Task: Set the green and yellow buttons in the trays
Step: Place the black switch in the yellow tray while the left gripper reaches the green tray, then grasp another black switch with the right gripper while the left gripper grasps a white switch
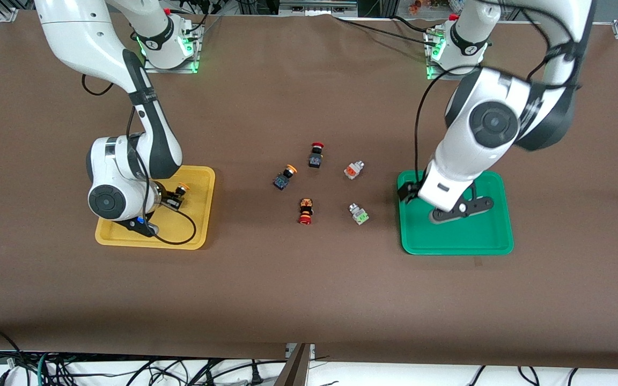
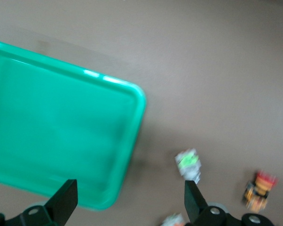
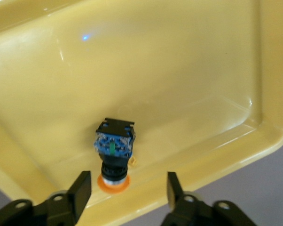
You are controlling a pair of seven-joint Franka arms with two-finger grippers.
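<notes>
A yellow-capped button (image 1: 181,188) (image 3: 114,149) with a dark blue body rests in the yellow tray (image 1: 201,214) (image 3: 179,70), close to its rim. My right gripper (image 1: 172,201) (image 3: 128,186) hangs open just above it, fingers clear of the cap. My left gripper (image 1: 459,209) (image 2: 129,190) is open and empty over the green tray (image 1: 456,249) (image 2: 47,132), near the tray's edge toward the table's middle. On the cloth between the trays lie a second yellow-capped button (image 1: 284,177), a silvery button with an orange block (image 1: 353,170) and a silvery button with a green block (image 1: 359,213) (image 2: 188,165).
A red-capped black button (image 1: 316,154) and a red-capped orange-black button (image 1: 305,210) (image 2: 259,189) lie among the others in the middle of the brown cloth. A black cable loops from the right wrist across the yellow tray.
</notes>
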